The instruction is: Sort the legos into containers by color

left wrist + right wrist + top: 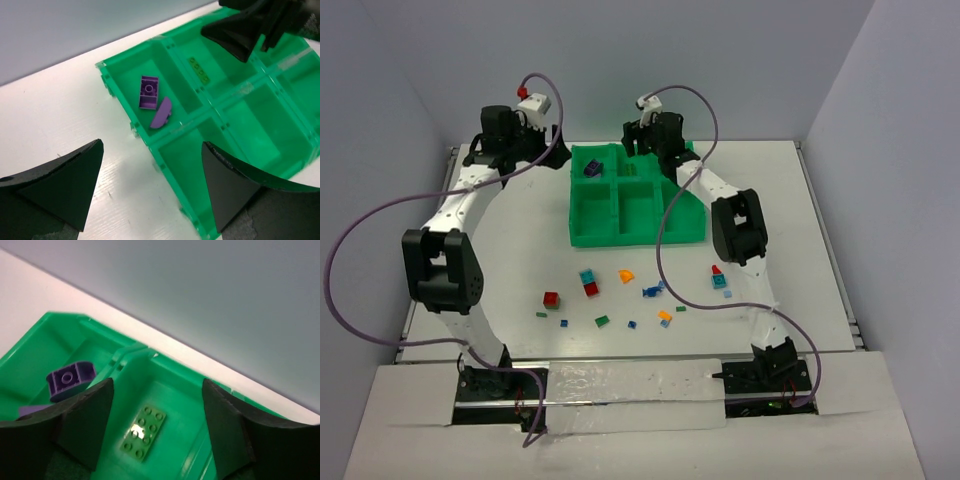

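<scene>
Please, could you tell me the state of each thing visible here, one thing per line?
left pincer: open, holding nothing.
right pincer: open, holding nothing, above the far middle compartment.
green tray: flat on the table.
purple pieces: two, lying in the far left compartment.
green plate: lying studs up in the far middle compartment.
loose legos: scattered on the table, unsorted.
</scene>
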Available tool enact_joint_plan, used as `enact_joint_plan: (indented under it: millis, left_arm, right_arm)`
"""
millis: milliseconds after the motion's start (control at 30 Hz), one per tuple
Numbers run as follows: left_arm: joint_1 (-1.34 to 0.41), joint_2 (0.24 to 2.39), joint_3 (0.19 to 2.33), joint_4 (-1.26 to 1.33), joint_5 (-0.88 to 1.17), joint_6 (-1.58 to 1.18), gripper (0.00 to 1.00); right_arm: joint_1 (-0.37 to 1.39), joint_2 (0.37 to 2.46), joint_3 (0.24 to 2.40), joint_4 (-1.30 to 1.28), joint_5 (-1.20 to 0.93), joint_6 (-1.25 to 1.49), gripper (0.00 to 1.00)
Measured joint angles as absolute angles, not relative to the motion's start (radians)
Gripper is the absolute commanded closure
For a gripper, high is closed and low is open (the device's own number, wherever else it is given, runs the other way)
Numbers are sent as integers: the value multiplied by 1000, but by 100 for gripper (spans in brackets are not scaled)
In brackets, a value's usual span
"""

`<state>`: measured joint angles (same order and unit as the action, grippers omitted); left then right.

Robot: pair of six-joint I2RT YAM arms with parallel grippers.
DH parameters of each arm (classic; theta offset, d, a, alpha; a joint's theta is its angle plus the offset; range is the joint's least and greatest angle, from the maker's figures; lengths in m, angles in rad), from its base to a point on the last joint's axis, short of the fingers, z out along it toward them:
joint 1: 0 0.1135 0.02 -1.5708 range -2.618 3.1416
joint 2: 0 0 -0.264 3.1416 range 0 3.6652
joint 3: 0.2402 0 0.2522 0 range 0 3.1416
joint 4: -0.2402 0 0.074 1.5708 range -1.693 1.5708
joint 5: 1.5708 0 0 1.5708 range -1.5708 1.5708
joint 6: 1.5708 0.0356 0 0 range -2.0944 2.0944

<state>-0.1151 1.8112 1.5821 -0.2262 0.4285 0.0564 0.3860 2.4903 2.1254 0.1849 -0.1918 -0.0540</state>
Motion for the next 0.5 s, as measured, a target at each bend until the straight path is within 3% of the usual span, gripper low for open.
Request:
enact_joint_plan:
  millis: [133, 500]
  left_arm:
    - [-87, 1720, 1486, -261, 554, 179, 12]
    - [-102, 1566, 1370, -828, 810, 915, 13]
  right_arm:
    - [383, 2380, 2012, 178, -217, -64, 1]
    - [325, 1875, 1669, 92, -263, -70, 0]
